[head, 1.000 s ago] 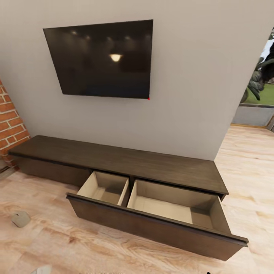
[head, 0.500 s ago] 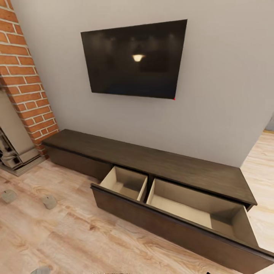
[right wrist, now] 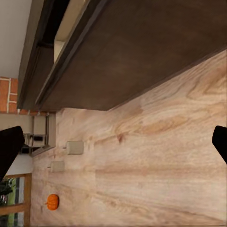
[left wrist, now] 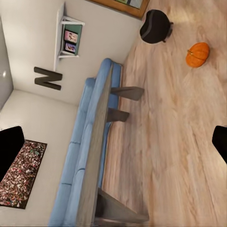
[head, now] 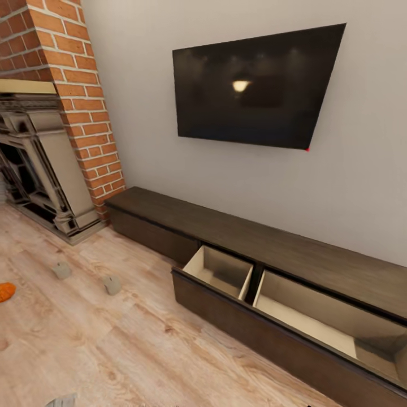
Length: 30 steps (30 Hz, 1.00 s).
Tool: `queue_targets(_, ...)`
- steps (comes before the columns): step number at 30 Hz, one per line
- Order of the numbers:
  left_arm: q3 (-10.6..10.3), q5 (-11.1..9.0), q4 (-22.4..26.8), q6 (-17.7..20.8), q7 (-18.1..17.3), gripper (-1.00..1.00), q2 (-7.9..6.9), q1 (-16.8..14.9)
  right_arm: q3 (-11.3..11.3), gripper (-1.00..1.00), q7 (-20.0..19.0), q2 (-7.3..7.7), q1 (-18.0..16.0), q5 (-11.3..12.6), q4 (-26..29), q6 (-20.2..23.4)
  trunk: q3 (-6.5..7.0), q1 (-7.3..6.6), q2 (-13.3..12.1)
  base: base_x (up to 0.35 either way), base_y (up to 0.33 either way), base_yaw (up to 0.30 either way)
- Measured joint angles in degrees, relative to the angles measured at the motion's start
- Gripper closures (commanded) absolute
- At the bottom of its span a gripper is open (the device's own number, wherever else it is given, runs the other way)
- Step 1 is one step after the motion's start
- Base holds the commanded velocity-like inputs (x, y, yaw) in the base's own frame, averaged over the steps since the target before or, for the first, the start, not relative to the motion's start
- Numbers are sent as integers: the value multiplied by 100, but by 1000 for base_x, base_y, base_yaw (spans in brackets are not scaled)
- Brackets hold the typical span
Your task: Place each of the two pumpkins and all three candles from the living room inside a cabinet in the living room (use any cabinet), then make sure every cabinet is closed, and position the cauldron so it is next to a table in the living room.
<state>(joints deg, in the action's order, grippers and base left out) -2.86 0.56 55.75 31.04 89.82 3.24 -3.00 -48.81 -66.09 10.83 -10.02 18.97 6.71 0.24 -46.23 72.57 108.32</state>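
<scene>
Here the long dark brown cabinet [head: 294,254] runs along the wall under the black TV [head: 254,90], with its wide drawer [head: 271,294] pulled out and both pale compartments bare. On the plank floor [head: 124,350] in front of the cabinet's end nearest the brick fireplace [head: 45,164], two stubby grey-white candles [head: 112,285] lie near each other, and an orange pumpkin [head: 5,291] sits farther along the floor, cut by the picture's edge.

The right wrist view has the same drawer front [right wrist: 142,52], the two candles [right wrist: 74,147] and a pumpkin [right wrist: 52,201] beyond them. The right gripper [right wrist: 113,142] has its jaws spread wide, holding nothing.

The left wrist view shows the second pumpkin [left wrist: 197,54] on the floor near the black cauldron [left wrist: 155,26], both well apart from the grey coffee table [left wrist: 97,156], which stands just beside the blue sofa [left wrist: 80,156]. The left gripper [left wrist: 113,144] is likewise spread wide and empty.
</scene>
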Motion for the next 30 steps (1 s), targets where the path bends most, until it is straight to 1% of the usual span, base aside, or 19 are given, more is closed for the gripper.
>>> queue_targets(5, 0, 0, 0, 0, 0, -100, 0, 1, 20, -100, 113, -4, 0, -3, 13, 0, 0, 0, 0, 0, 171, 291)
queue_targets(10, 11, -11, 0, 5, -1, -100, -1, -2, 63, -100, 143, -9, 0, -5, 16, 0, 0, 0, 0, 0, 44, 292)
queue_targets(16, 8, -8, -2, 1, -1, -100, 2, -4, 90, -100, 166, -54, 1, -6, 29, -3, 107, -131, -239, 0, 8, 291)
queue_targets(19, 11, -13, -3, -1, -1, -100, 5, -4, 171, -100, 276, -91, 1, -2, 41, -7, 161, -197, -360, 0, 2, 292)
queue_targets(21, 14, -14, -30, -1, -1, -100, 7, -4, 283, -100, 728, -126, -2, 7, 45, -101, 197, -241, -440, 0, 1, 292)
queue_targets(22, 15, -15, -38, -3, -1, -100, 7, -4, 314, -100, 879, -153, -3, 10, 48, -141, 215, -263, -480, 0, 0, 292)
queue_targets(24, 16, -15, -94, -6, -1, -100, 13, -6, 500, -100, 1575, -306, -11, 11, 64, -235, 251, -307, -560, 0, 0, 292)
queue_targets(25, 16, -15, -110, -7, -1, -100, 14, -7, 566, -100, 1787, -345, -17, 10, 79, -251, 269, -329, -600, 0, 0, 292)
queue_targets(26, 16, -15, -131, -6, -1, -100, 15, -9, 754, -100, 2238, -421, -26, -16, 124, -272, 287, -351, -640, 0, 0, 292)
queue_targets(27, 16, -14, -144, -4, -1, -100, 16, -11, 989, -100, 2732, -511, -37, -45, 213, -292, 305, -373, -681, 0, 0, 292)
queue_targets(29, 13, -16, -153, -3, -2, -100, 17, -12, 1248, -100, 3271, -627, -47, -66, 360, -307, 341, -417, -761, 0, 0, 291)
queue_targets(30, 11, -23, -159, 1, -2, -100, 19, -12, 1516, -100, 3832, -770, -55, -88, 549, -317, 359, -439, -801, 0, 0, 291)
